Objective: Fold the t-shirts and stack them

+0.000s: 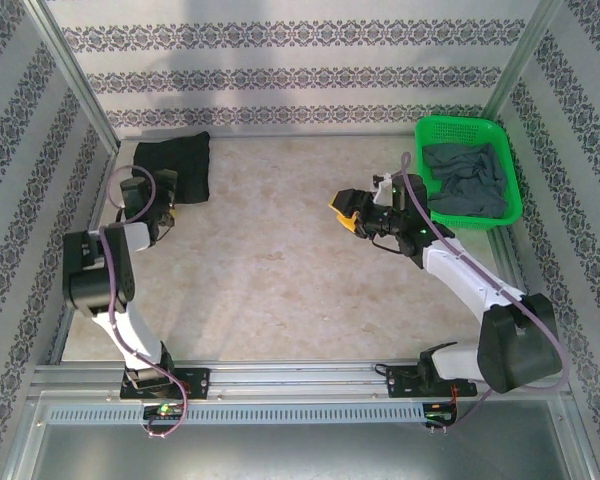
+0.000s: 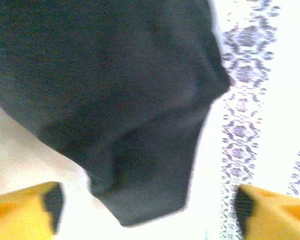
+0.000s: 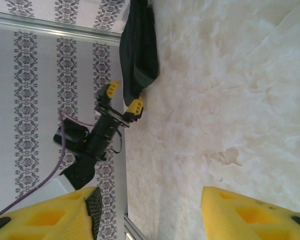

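The black t-shirt lies folded at the table's back left corner. My left gripper stands open at the shirt's near edge. In the left wrist view the black t-shirt is blurred, and one corner of it reaches down between the wide-apart yellow fingertips of the left gripper. The slate grey t-shirt is crumpled in the green basket. My right gripper hovers open over mid-table, nothing between its fingers. The right wrist view shows the right gripper, the black t-shirt and the left gripper.
The green mesh basket sits at the back right against the wall. Patterned walls enclose the pale tabletop on three sides. A metal rail runs along the near edge.
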Controlling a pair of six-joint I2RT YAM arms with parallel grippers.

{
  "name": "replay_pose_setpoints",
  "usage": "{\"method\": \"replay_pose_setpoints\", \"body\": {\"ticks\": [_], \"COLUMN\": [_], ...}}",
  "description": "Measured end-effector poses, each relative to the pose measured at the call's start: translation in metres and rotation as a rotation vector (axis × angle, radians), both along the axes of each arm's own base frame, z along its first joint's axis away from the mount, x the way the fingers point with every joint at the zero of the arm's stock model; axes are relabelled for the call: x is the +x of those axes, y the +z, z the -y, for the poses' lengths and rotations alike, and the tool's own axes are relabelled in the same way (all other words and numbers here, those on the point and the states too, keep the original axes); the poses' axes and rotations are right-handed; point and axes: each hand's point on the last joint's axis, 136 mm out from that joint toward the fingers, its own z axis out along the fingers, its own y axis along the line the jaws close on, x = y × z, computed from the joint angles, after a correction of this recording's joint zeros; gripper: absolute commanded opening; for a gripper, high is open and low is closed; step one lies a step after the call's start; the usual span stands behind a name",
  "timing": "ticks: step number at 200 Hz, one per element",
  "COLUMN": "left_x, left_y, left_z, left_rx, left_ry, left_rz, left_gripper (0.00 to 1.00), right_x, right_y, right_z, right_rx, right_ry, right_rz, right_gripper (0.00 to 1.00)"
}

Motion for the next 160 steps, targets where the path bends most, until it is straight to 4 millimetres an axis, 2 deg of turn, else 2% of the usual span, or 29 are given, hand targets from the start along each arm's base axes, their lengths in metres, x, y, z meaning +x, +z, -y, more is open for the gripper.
{"method": "replay_pose_setpoints", "body": {"ticks": [5,7,8,9,12,26,39,53,66,86,100,124,135,142,160], "left_x": [-0.005,-0.006,-0.007,-0.008,-0.011,-0.028,-0.047,-0.072,-0.1,-0.146,-0.175,-0.205,-0.213,-0.217,-0.224], "left_y": [0.015,0.018,0.021,0.024,0.032,0.074,0.105,0.126,0.132,0.13,0.125,0.11,0.091,0.075,0.026], "left_z": [0.002,0.003,0.003,0.003,0.005,0.016,0.026,0.036,0.038,0.029,0.014,-0.011,-0.016,-0.017,-0.016], "left_rx": [0.031,0.039,0.047,0.051,0.07,0.162,0.232,0.294,0.35,0.471,0.589,0.839,0.958,1.017,1.12], "left_ry": [-0.013,-0.016,-0.018,-0.019,-0.029,-0.065,-0.089,-0.102,-0.088,-0.013,0.044,0.053,-0.003,-0.048,-0.177], "left_rz": [0.011,0.011,0.014,0.016,0.023,0.066,0.09,0.103,0.076,-0.041,-0.14,-0.26,-0.308,-0.338,-0.412], "left_gripper": [1.0,1.0,1.0,1.0,1.0,1.0,1.0,1.0,1.0,1.0,1.0,1.0,1.0,1.0,1.0], "right_x": [-0.001,-0.001,-0.002,-0.002,-0.003,-0.005,-0.005,-0.003,0.0,0.0,0.001,0.001,-0.004,-0.009,-0.023], "right_y": [0.004,0.006,0.006,0.007,0.011,0.028,0.041,0.044,0.037,0.025,0.02,0.01,-0.002,-0.016,-0.067], "right_z": [0.002,0.002,0.003,0.003,0.004,0.009,0.015,0.025,0.039,0.071,0.1,0.151,0.172,0.184,0.207], "right_rx": [-0.001,-0.004,-0.005,-0.005,-0.002,-0.005,-0.008,-0.038,-0.099,-0.252,-0.406,-0.682,-0.811,-0.896,-1.094], "right_ry": [-0.008,-0.01,-0.011,-0.012,-0.019,-0.038,-0.068,-0.109,-0.161,-0.261,-0.357,-0.495,-0.537,-0.552,-0.533], "right_rz": [0.014,0.026,0.029,0.032,0.038,0.104,0.152,0.173,0.174,0.156,0.147,0.201,0.258,0.285,0.304], "right_gripper": [0.73,0.78,0.88,0.93,0.97,0.98,0.98,0.98,0.98,0.98,0.98,0.98,0.98,0.98,0.98]}}
